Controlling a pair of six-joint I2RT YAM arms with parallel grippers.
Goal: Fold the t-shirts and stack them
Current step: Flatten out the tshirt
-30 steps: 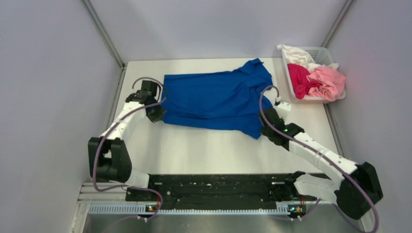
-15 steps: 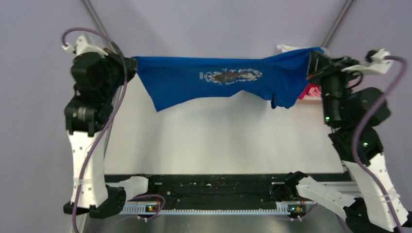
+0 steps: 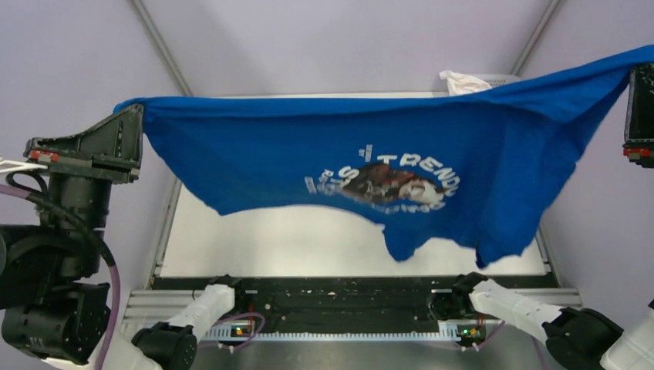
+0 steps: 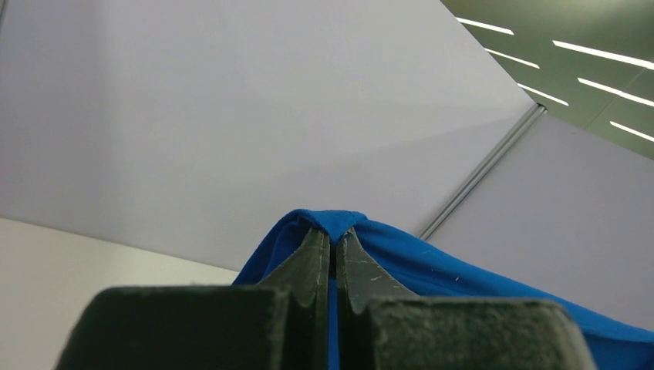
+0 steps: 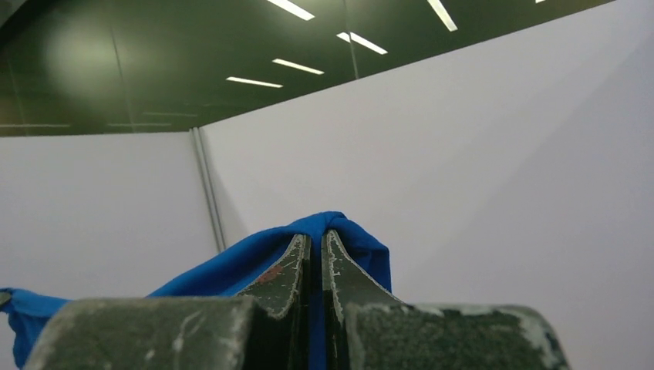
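The royal blue t-shirt (image 3: 324, 150) with a round white-and-black print and white lettering hangs spread in the air, high above the table. My left gripper (image 3: 133, 116) is shut on its left corner; the blue cloth (image 4: 401, 254) folds over the closed jaws in the left wrist view. My right gripper (image 3: 636, 73) is shut on its right corner at the frame's right edge; the blue cloth (image 5: 224, 270) drapes over the closed jaws in the right wrist view. The magenta and pale pink tees are hidden behind the blue shirt; a bit of white cloth (image 3: 463, 81) shows.
The white table (image 3: 308, 243) lies below the hanging shirt. Grey enclosure walls (image 3: 69, 69) stand on both sides and at the back. The black rail (image 3: 347, 297) with the arm bases runs along the near edge.
Both arms have lifted the blue shirt off the table, raised it higher and brought it toward the camera. It now hangs spread wide with the print facing out.
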